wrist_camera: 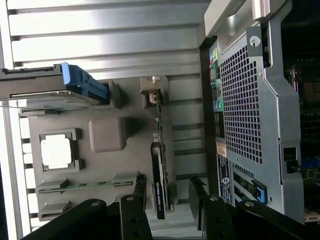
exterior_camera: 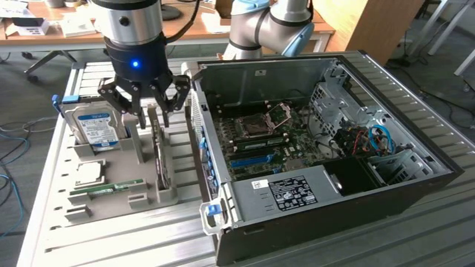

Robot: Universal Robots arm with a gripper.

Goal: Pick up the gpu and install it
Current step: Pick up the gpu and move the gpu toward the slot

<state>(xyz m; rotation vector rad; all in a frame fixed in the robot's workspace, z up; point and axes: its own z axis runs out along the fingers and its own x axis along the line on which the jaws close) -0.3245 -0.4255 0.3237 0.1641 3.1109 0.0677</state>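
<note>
Gripper [exterior_camera: 152,115] [wrist_camera: 168,189]: jaws spread wide, holding nothing; blue light lit on its body.
Gripper position: over the gpu, one finger on each side of the card's upper edge, not closed on it.
gpu [exterior_camera: 159,151] [wrist_camera: 158,186]: stood on edge in a slot of the grey holder tray [exterior_camera: 141,194] [wrist_camera: 100,165], just beside the PC case [exterior_camera: 334,236], not installed.
gpu print: small white lettering on the black edge, too small to read.
Hard drive [exterior_camera: 93,128] [wrist_camera: 40,89]: upright in the tray, blue-and-white label, text unreadable; blue tab at its end.
CPU [exterior_camera: 88,172] [wrist_camera: 56,151]: flat in a tray pocket, no legible marking.
RAM stick [exterior_camera: 108,189] [wrist_camera: 85,186]: green, lying in the tray near the CPU.
Case interior: lay open, motherboard exposed, blue cables [exterior_camera: 379,136] on the exterior view's right.
Power supply label [exterior_camera: 291,192]: black and white, writing illegible.
Rear panel [wrist_camera: 245,100]: perforated metal, coloured ports, sticker unreadable.
</note>
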